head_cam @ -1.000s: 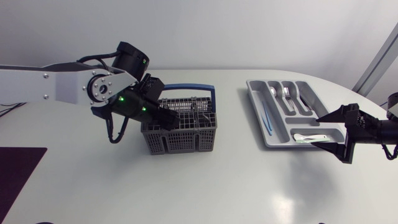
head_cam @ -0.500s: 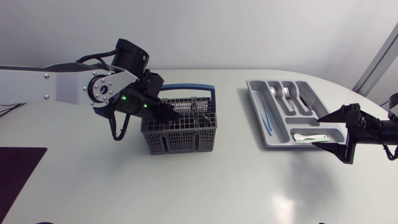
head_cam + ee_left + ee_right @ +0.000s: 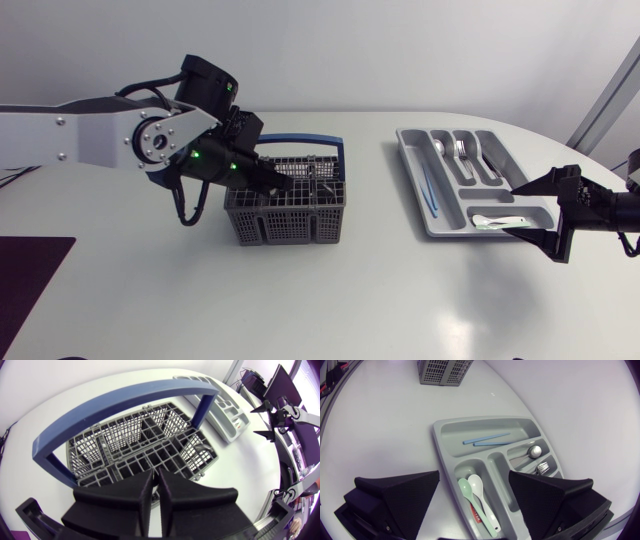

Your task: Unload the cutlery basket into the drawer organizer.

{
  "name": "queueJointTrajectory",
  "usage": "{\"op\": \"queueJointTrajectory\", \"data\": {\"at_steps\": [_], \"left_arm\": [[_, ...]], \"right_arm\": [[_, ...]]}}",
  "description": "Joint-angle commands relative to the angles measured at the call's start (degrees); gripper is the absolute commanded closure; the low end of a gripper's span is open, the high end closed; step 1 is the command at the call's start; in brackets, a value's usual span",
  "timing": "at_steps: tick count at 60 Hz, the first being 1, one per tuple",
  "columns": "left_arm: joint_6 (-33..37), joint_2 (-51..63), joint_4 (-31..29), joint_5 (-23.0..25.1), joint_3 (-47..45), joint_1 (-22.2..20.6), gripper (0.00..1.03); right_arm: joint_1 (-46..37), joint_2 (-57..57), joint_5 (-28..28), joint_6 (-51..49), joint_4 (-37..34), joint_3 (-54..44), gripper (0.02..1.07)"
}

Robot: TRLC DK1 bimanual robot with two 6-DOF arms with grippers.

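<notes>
Edging up a little since a second ago, the left gripper hangs over the cutlery basket, with the blue handle arching ahead of it. Its fingers are pressed almost together; whether they pinch anything, I can't make out. The right gripper, fingers spread wide, hovers above the spoons in the drawer organizer.

Black gripper, jaws almost together, hangs just above a grey mesh cutlery basket with blue handle; grey drawer organizer lies beyond on the white desk.
</notes>
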Motion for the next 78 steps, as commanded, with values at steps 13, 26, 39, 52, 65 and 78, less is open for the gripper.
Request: {"op": "queueJointTrajectory", "data": {"at_steps": [13, 26, 39, 52, 65, 78], "left_arm": [[0.0, -6.3, -0.2, 2.5, -3.4, 2.8, 1.00], [0.0, -9.4, 2.0, 6.2, -6.0, 5.9, 1.00], [-2.8, -8.0, 1.4, 16.5, -4.5, 12.7, 1.00], [-3.3, -6.1, -2.3, 24.6, -0.6, 17.1, 1.00], [-3.6, -5.0, -7.6, 29.7, 3.6, 20.0, 1.00], [-3.2, -6.2, -11.8, 30.9, 6.7, 21.4, 1.00]], "right_arm": [[0.1, -2.4, -0.8, -1.1, 0.0, -2.8, 0.07], [0.7, -3.0, -0.5, -0.9, -0.1, -3.4, 0.07], [0.7, -3.4, -0.3, -0.9, 0.0, -3.9, 0.07], [0.7, -4.1, -0.1, -0.9, 0.2, -4.5, 0.07], [1.1, -4.8, 0.0, -0.5, 0.3, -5.0, 0.07], [2.1, -6.1, 0.4, 0.4, 0.3, -5.2, 0.07]]}}
